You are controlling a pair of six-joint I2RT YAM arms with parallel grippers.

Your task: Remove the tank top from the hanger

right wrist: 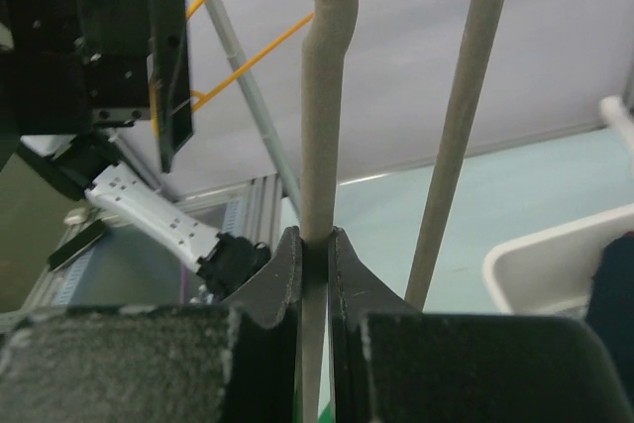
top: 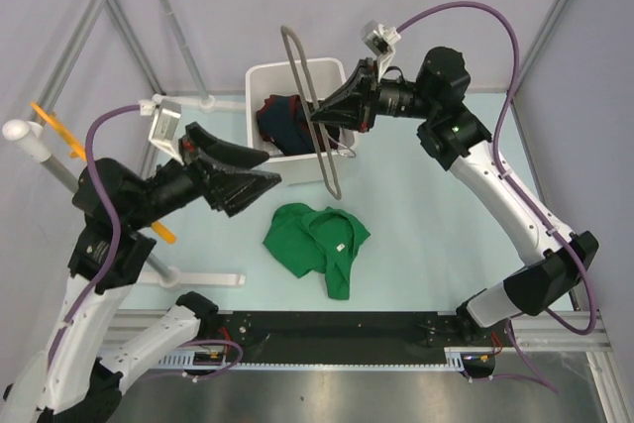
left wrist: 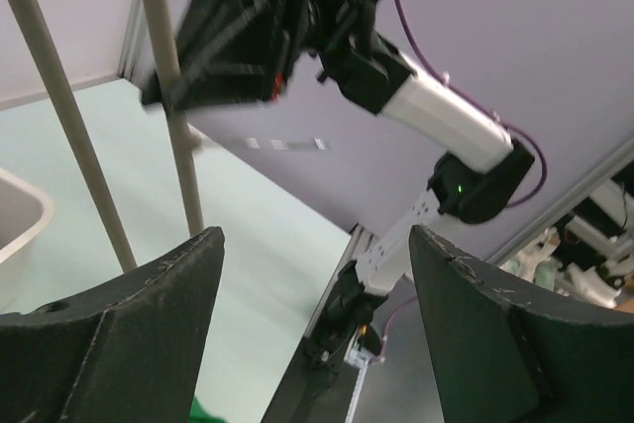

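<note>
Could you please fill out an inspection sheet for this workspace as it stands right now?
Surface: pale green table, nothing spilled seen.
Job's things: tank top lies crumpled on the table, off the hanger.
Clutter: white bin holding a navy garment; orange hanger far left.
Grippers: left gripper open, holding nothing; right gripper shut on the hanger.
Cables: purple cables loop along both arms, no snag seen.
Surroundings: metal frame poles, plain walls.

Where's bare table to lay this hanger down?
Widest bare patch: right of the tank top, up to the right arm. Narrow strip between tank top and near rail. Crowded around the white bin and left tool.
</note>
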